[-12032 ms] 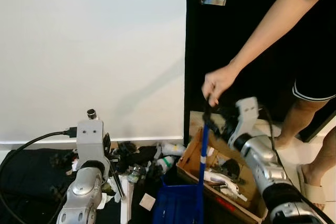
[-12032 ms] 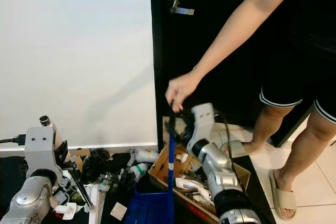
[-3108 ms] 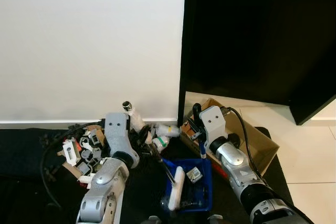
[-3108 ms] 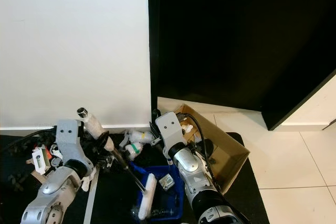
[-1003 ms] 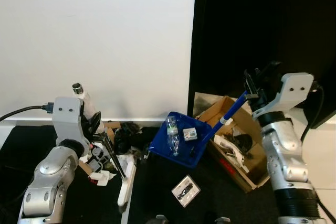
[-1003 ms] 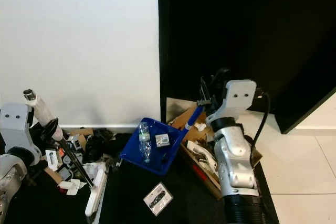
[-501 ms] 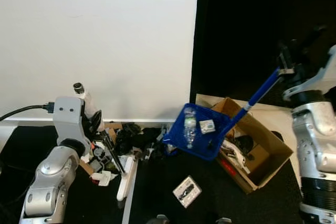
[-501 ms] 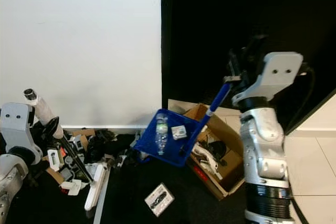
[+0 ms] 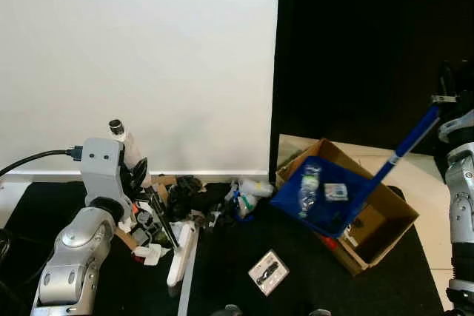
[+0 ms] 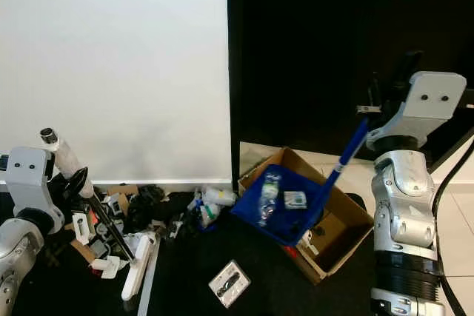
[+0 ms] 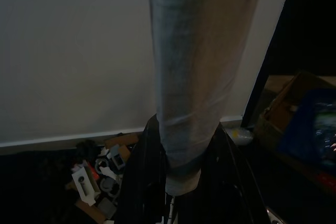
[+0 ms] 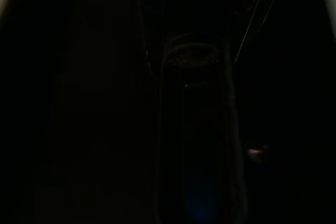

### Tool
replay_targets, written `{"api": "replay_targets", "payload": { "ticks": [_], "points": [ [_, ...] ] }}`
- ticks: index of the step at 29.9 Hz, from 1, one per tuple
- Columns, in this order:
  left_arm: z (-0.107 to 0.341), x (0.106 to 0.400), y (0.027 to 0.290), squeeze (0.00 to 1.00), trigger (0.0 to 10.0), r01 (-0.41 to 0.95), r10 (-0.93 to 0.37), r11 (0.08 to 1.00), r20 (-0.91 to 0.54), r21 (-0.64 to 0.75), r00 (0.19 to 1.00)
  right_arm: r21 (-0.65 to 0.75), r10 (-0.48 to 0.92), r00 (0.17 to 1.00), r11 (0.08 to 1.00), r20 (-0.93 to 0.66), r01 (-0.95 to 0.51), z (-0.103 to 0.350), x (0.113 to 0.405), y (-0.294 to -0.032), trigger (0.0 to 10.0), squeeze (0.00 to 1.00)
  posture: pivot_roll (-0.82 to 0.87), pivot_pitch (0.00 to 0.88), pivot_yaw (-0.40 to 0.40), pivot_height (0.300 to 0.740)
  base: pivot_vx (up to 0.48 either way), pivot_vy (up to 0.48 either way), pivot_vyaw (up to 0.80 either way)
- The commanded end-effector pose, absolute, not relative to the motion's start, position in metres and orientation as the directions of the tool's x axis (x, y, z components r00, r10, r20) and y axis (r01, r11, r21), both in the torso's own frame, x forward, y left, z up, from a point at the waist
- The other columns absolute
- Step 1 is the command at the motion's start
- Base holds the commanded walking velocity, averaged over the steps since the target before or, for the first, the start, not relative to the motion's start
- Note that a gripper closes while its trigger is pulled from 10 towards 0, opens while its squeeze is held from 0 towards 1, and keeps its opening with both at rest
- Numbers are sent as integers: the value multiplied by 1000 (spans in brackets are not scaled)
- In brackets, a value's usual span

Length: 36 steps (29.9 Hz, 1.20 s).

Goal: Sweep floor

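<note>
Blue dustpan (image 10: 280, 201) (labels unreadable) over box (image 10: 348, 227)

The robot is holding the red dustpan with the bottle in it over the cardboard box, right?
Not quite: the dustpan is blue, not red, as the right eye view shows. The rest holds: the right gripper holds it by its long handle over the cardboard box, with the bottle in it.

Black floor mat (image 9: 222, 286) against the white wall, adjoining pale floor tiles (image 10: 452, 286). On the mat: a litter pile (image 9: 178, 201) along the skirting, a white broom head (image 9: 180, 255), a small flat packet (image 9: 267, 272) lying apart, and an open cardboard box (image 10: 337, 238).
</note>
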State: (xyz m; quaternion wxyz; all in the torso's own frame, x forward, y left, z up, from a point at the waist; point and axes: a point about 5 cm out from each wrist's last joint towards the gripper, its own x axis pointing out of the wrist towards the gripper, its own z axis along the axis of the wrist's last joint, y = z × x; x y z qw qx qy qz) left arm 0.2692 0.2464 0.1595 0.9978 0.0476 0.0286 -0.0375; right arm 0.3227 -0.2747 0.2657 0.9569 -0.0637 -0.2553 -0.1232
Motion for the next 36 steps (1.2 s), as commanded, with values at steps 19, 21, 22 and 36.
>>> {"api": "replay_targets", "payload": {
  "ticks": [19, 21, 22, 36],
  "points": [
    [158, 263, 244, 0, 10000, 76, -71, 991, -45, 107, 996, -490, 47, 861, 837, 507, 243, 257, 343, -253, 10000, 0, 82, 173, 86, 740, 0, 0, 0],
    [157, 261, 245, 0, 10000, 72, -67, 992, -47, 107, 997, -541, 85, 876, 813, 475, 215, 245, 346, -247, 10000, 0, 86, 175, 83, 740, 0, 0, 0],
    [157, 261, 245, 0, 10000, 72, -67, 992, -47, 107, 997, -541, 85, 876, 813, 475, 215, 245, 346, -247, 10000, 0, 86, 175, 83, 740, 0, 0, 0],
    [157, 257, 244, 0, 10000, 59, -56, 994, -42, 95, 998, -768, 335, 827, 617, 451, 169, 227, 352, -204, 10000, 0, 94, 180, 69, 740, 0, 0, 0]
  ]
}}
